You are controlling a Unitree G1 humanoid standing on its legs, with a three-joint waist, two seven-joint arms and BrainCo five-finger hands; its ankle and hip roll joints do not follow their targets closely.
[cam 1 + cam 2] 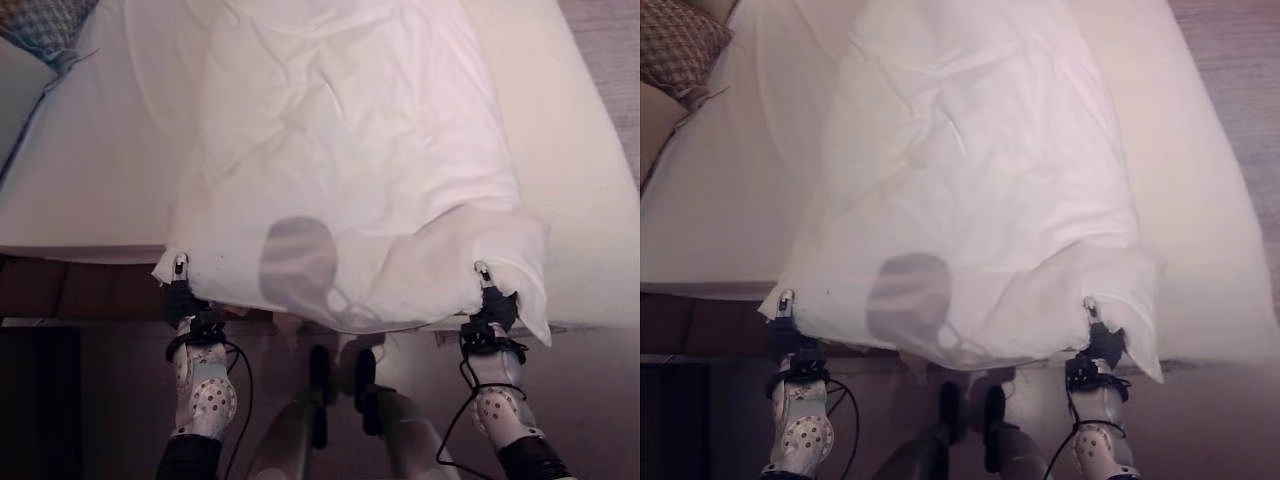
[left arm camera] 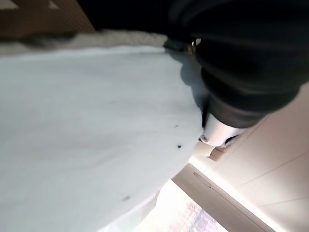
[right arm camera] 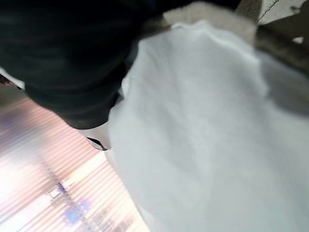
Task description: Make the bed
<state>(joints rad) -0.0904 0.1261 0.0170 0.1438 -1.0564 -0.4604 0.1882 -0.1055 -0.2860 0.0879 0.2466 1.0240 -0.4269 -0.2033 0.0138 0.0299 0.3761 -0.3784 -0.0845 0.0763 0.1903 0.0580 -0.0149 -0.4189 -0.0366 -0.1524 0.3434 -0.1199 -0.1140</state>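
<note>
Between 10 and 11 o'clock a patterned brown cushion (image 1: pixel 680 40) sat off the mattress's far left corner. My left hand (image 1: pixel 181 296) was at 7 o'clock, at the near left corner of the crumpled white duvet (image 1: pixel 340 150); fingers were clenched on the cloth. The duvet lay as a narrow strip up the middle of the bare white mattress (image 1: pixel 90 180), from 6 toward 12, with its near hem bunched and hanging over the foot edge. My right hand (image 1: pixel 497 305) was at 5 o'clock, at the near right corner, fingers also clenched on the cloth.

Risks, my guess: uneven pull between the two hands would skew the duvet; a weak hold would let a corner slip and dump the hem on the floor; the folded-under right corner flap could stay doubled.

Room: wide bare mattress showed both at 9 and 3 o'clock, so there was plenty of space to spread sideways. The foot edge was right at my hands.
</note>
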